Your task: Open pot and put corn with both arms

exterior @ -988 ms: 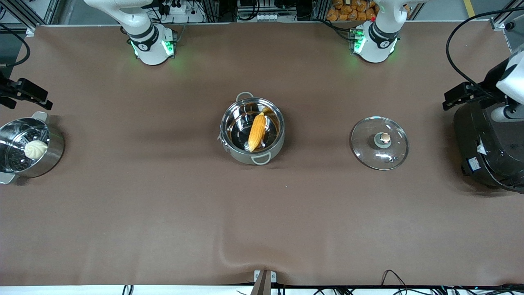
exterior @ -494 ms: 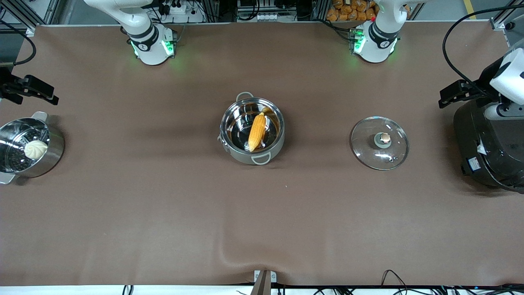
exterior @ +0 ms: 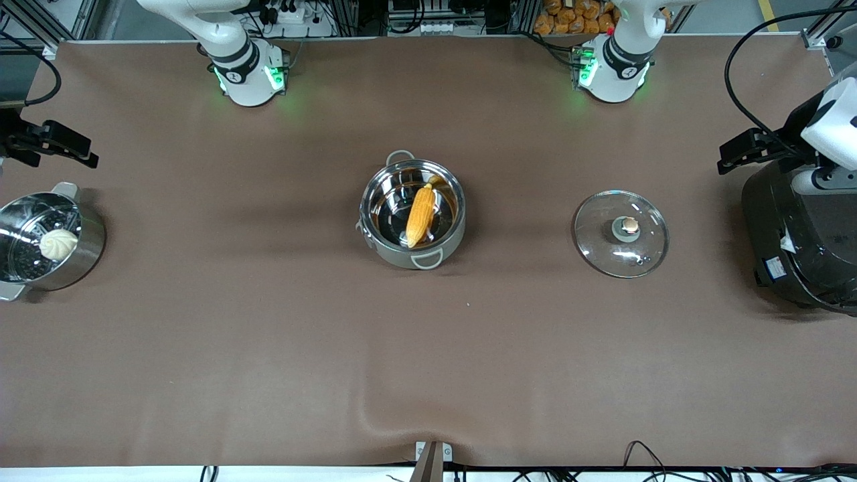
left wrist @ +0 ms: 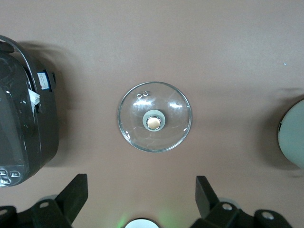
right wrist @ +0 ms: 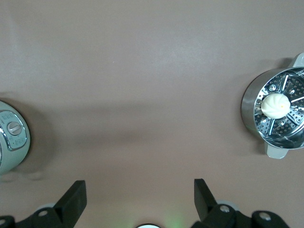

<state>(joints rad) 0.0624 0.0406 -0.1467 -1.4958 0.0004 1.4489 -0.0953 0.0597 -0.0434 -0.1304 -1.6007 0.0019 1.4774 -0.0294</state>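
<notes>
The steel pot (exterior: 375, 251) stands open in the middle of the table, and the yellow-orange corn (exterior: 420, 215) lies inside it. Its glass lid (exterior: 620, 233) rests flat on the cloth beside the pot, toward the left arm's end, knob (left wrist: 153, 122) up. My left gripper (left wrist: 140, 183) hangs open and empty high over the cloth between the lid and its own base. My right gripper (right wrist: 138, 186) is also open and empty, high over bare cloth between the pot (right wrist: 10, 140) and the steamer. Both arms wait, with their wrists (exterior: 830, 124) (exterior: 47, 142) at the table's two ends.
A steel steamer (exterior: 92, 249) holding a white bun (exterior: 57, 244) stands at the right arm's end. A big black rice cooker (exterior: 797, 234) stands at the left arm's end, beside the lid. A fold wrinkles the brown cloth (exterior: 375, 415) near the front edge.
Both wrists have drifted a little toward the robots' bases and then come to rest. The pot, the corn and the lid have not moved.
</notes>
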